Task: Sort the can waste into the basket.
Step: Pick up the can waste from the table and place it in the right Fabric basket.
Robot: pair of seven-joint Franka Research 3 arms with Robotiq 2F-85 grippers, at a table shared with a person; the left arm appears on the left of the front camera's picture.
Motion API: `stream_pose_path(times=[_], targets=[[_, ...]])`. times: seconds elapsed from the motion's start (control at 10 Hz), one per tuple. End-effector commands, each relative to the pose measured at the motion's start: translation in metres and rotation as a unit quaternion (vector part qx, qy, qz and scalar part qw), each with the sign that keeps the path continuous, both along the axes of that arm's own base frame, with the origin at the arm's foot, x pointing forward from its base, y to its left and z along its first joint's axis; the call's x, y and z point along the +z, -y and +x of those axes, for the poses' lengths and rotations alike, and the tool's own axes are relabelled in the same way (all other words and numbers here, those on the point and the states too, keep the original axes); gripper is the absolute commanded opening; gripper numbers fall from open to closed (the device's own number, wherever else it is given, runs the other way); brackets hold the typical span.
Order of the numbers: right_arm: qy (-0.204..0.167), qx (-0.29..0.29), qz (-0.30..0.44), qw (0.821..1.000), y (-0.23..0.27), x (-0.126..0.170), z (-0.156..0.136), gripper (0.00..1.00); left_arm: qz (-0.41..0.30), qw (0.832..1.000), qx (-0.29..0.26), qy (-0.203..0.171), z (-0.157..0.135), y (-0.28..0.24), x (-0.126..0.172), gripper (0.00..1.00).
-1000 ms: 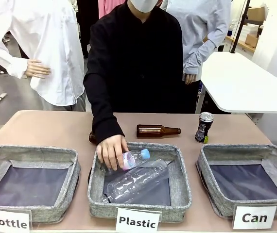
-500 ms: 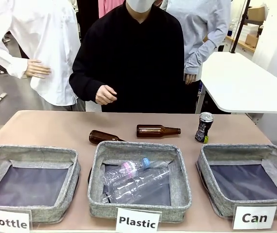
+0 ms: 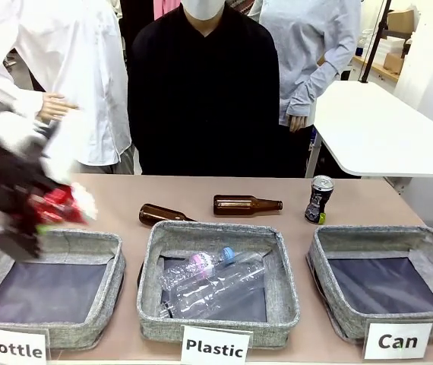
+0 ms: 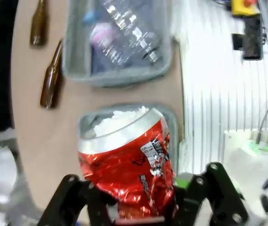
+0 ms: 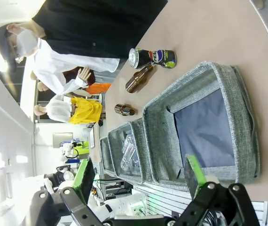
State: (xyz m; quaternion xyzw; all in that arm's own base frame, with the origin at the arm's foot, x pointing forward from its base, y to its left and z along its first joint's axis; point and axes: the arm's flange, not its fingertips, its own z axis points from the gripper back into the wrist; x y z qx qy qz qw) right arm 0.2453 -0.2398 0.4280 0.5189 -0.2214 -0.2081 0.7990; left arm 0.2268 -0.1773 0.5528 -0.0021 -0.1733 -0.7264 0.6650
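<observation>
Newly in view: left gripper [image 4: 136, 200] around red can [image 4: 124, 160], lengthwise, rim outward

The crushed red can [image 4: 124, 165] in my left claw [image 4: 138, 194] is glossy, crinkled metal, the Can basket [image 3: 320, 275] is rough grey woven cloth, and the table [image 3: 353, 202] is smooth and matt.

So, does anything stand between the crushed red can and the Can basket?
Only the low grey Plastic bin lies between. The crushed shiny red can, shut in the left gripper, hangs above the Bottle bin; nothing tall blocks the Can basket.
</observation>
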Motion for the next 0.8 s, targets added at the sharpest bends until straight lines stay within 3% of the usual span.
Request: stream_pose_path(times=[0.0, 0.2, 0.3, 0.4, 0.7], targets=[[0.02, 0.001, 0.003, 1.0, 0.001, 0.0, 0.002, 1.0, 0.065, 0.997, -0.017, 0.028, 0.018, 0.075, -0.006, 0.0], [0.02, 0.001, 0.003, 1.0, 0.001, 0.0, 0.002, 1.0, 0.103, 0.989, -0.034, 0.101, -0.001, 0.15, -0.024, 0.0], [0.02, 0.001, 0.003, 1.0, 0.001, 0.0, 0.002, 1.0, 0.082, 0.99, -0.038, 0.104, 0.005, 0.14, -0.023, 0.0], [0.02, 0.001, 0.003, 1.0, 0.001, 0.0, 0.002, 1.0, 0.077, 0.993, -0.061, 0.064, -0.021, 0.139, -0.027, 0.0], [0.02, 0.001, 0.003, 1.0, 0.001, 0.0, 0.002, 1.0, 0.077, 0.993, -0.061, 0.064, -0.021, 0.139, -0.027, 0.0]])
